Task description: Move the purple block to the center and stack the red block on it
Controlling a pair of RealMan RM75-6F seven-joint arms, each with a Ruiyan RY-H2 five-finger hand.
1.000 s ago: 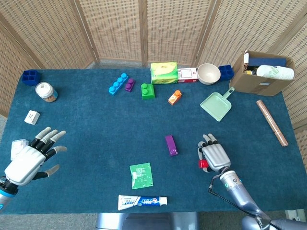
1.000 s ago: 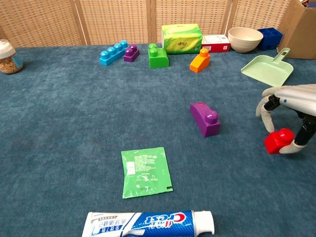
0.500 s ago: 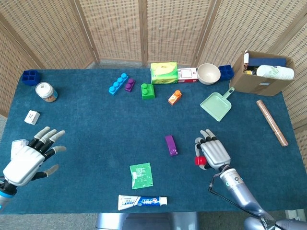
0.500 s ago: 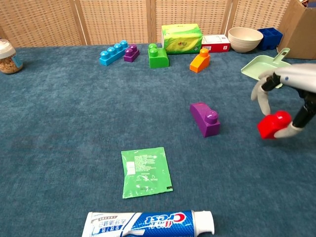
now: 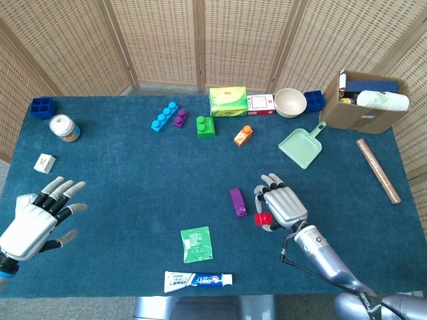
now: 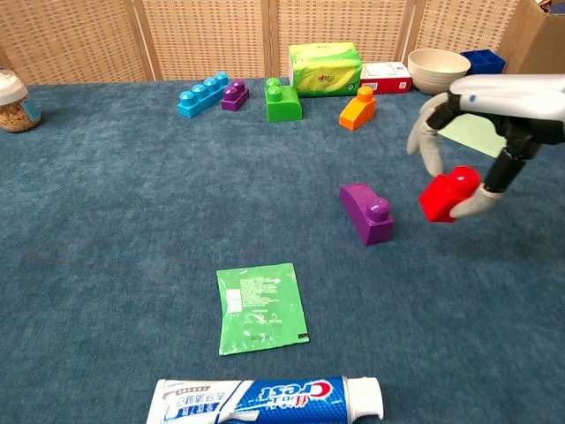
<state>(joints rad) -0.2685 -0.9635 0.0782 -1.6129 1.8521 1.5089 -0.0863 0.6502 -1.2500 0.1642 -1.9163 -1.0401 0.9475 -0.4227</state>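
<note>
Right hand: its fingers pinch the red block, holding it clear above the worktop.
Red block: in the air, just right of the purple block, not touching it.
Purple block: lies on the blue worktop near its middle, beyond the green packet.
Left hand: fingers spread wide, holding nothing, at the near left edge.

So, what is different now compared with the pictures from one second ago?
The right hand, holding the red block, has lifted it off the table and carried it left, toward the purple block. The purple block has not moved. The left hand stays open at the table's left edge, drifted slightly.
</note>
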